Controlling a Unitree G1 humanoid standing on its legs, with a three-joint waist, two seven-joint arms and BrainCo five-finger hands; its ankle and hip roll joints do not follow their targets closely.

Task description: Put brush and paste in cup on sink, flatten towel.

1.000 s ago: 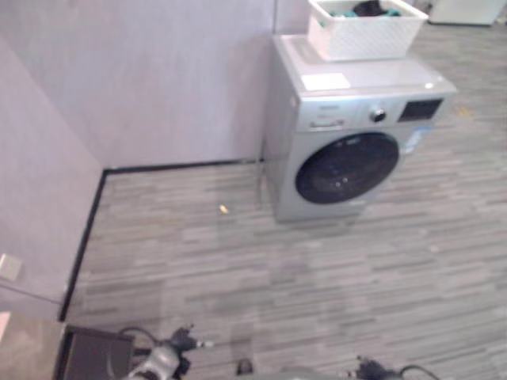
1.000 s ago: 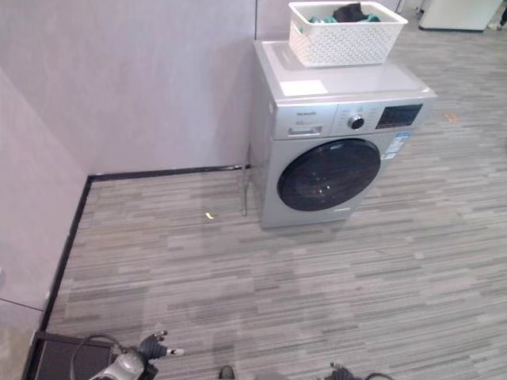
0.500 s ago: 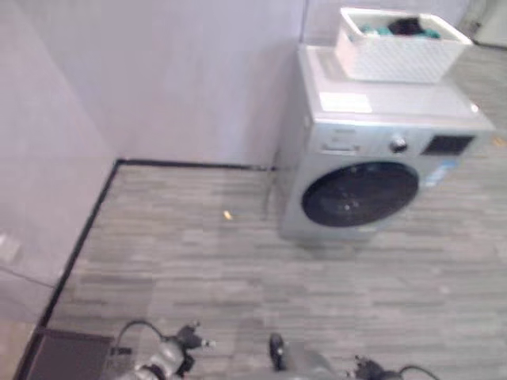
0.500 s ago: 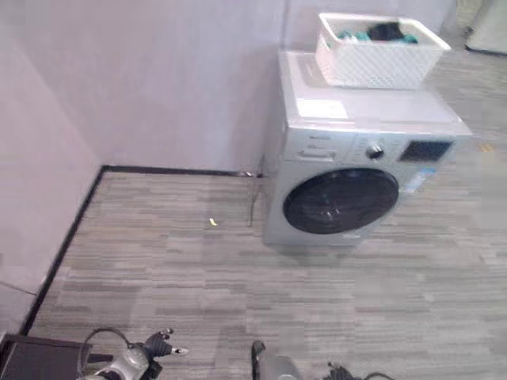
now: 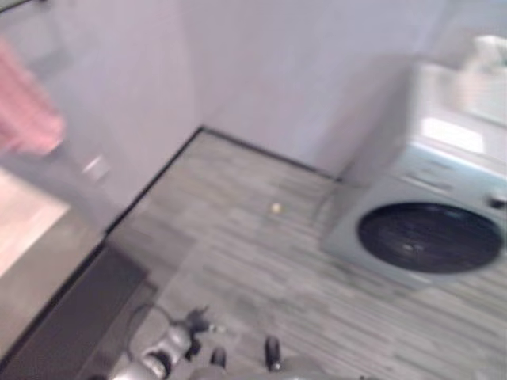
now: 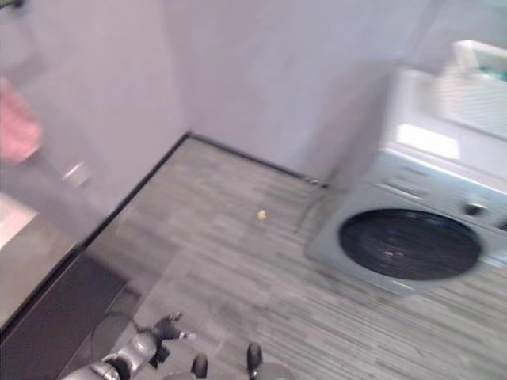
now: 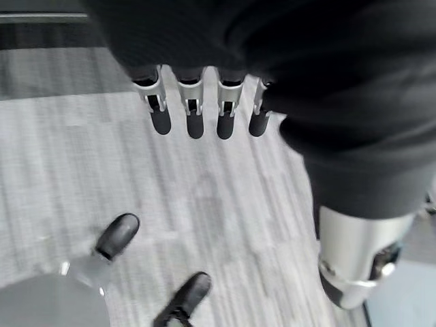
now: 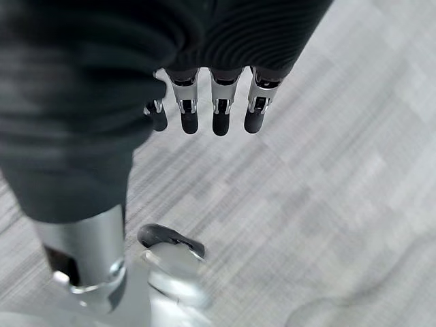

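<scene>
A: Where are the hands?

B: The left robot hand [image 7: 197, 102] hangs over the grey plank floor [image 7: 102, 177], fingers [image 7: 195, 121] straight and relaxed in a row, holding nothing. It also shows low at the floor's near edge in the head view [image 6: 162, 331]. The right robot hand [image 8: 204, 102] hangs over the floor too, fingers loose and straight, nothing in it.

A: And the task's things?

B: I cannot make out a brush, paste or cup. A pink cloth [image 5: 28, 119], possibly the towel, hangs high on the left wall, too blurred to be sure. Below it, a pale surface [image 5: 24, 226] runs along the left side, perhaps the tabletop by the sink; I cannot tell.

A: What else is around?

B: A silver washing machine [image 6: 412, 237] stands against the far wall at the floor's right side, its round dark door [image 6: 408, 244] facing out. A white perforated basket [image 6: 475, 87] sits on top with something teal inside. One small yellowish scrap [image 5: 276, 208] lies on the floor near the far wall, left of the machine. A black baseboard [image 6: 238, 152] runs along the foot of the walls.
</scene>
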